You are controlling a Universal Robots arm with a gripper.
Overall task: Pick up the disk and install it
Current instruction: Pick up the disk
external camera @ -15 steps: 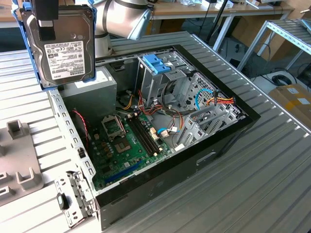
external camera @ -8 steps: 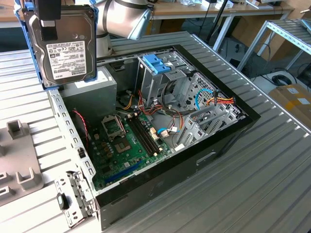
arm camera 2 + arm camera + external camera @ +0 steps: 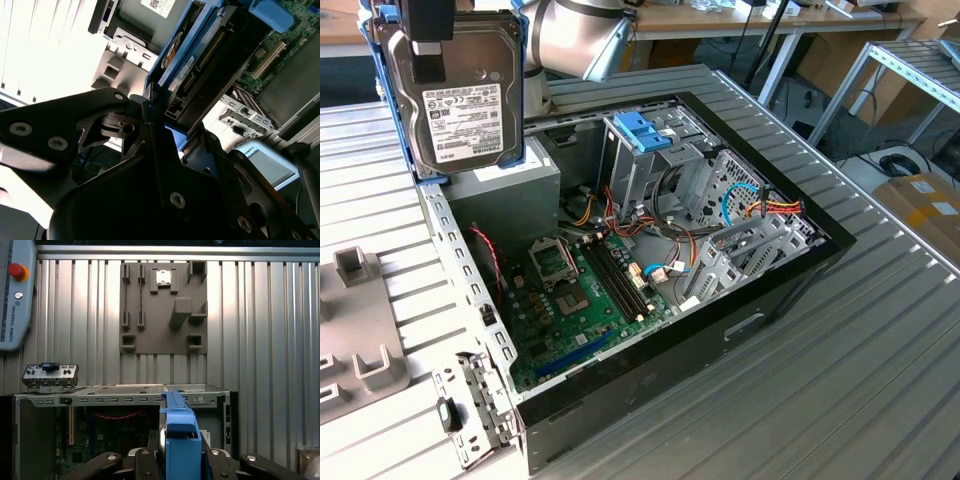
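We see the gripper (image 3: pixel 428 62) clamped on the disk (image 3: pixel 460 100). The disk hangs upright at the exterior view's left, above the far end of the open computer case (image 3: pixel 790 290) and just over the grey power supply (image 3: pixel 510 185). That view shows us the disk's white label. The second wrist view shows its connector edge (image 3: pixel 200 55) instead. The first wrist view shows its light blue frame (image 3: pixel 180 440) between the fingers (image 3: pixel 212 462), with a grey fixture plate (image 3: pixel 162 305) on the ribbed table (image 3: pixel 270 340) beyond the case.
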